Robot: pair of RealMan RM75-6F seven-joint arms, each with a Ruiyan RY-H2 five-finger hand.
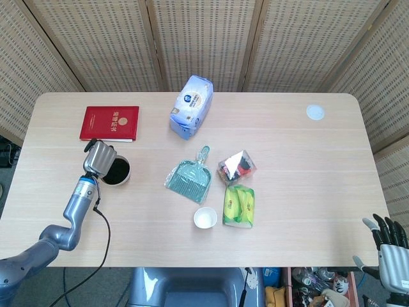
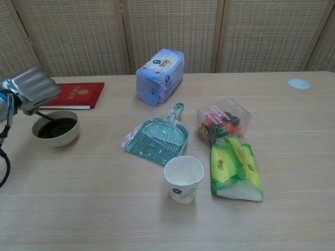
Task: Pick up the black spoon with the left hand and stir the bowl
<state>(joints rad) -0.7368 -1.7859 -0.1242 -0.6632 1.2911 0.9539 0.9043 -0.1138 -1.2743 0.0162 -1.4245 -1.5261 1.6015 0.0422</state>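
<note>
A white bowl [image 2: 56, 137] of dark liquid sits at the table's left side, also seen in the head view as the bowl [image 1: 121, 175]. My left hand [image 2: 30, 90] hovers just above its left rim and grips the black spoon [image 2: 45, 116], whose thin handle slants down into the liquid. In the head view the left hand [image 1: 99, 157] covers the bowl's left part and hides the spoon. My right hand [image 1: 386, 242] hangs off the table's near right corner, fingers spread and holding nothing.
A red booklet [image 2: 76, 95] lies just behind the bowl. A blue tissue pack [image 2: 161, 75], a green dustpan [image 2: 158, 136], a paper cup [image 2: 183, 178], a clear snack box [image 2: 223, 121] and a yellow-green packet [image 2: 235, 165] occupy the table's middle.
</note>
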